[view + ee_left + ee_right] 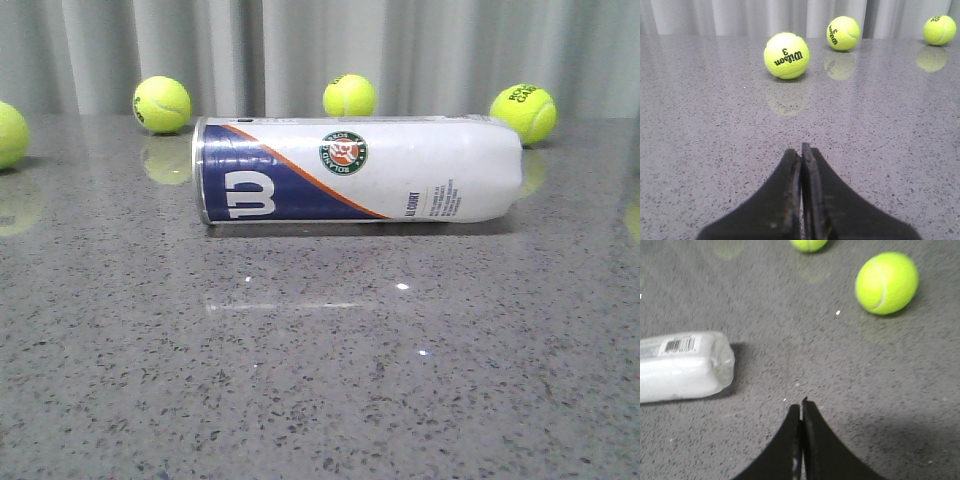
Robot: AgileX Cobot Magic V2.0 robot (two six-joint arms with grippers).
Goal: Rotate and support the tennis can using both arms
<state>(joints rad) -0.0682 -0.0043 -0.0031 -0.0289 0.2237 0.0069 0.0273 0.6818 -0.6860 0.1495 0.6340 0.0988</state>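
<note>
- The left hand (pixel 801 148), black and matte with tapering fingers, has its fingers pressed together with nothing between them; it hangs low over the speckled grey stone tabletop (pixel 700 125).
- The right hand (pixel 801 405), of the same black make, is likewise pressed together and holds nothing.
- In the right wrist view, the long translucent-white plastic tennis can (pixel 682 365) lies on its side near the right hand but apart from it, its rounded white end and a barcode label turned toward the camera.
- The can does not show in the left wrist view, so where it lies from the left hand cannot be told.
- In the front view the can (pixel 400 170) lies lengthwise across the tabletop (pixel 320 380), its silver-rimmed navy end with the white "W" to the left, the orange stripe and round green-orange emblem near the middle.
- Yellow-green tennis balls (pixel 161 104) sit behind the can, apart from it, before a pale grey curtain (pixel 320 50).
</note>
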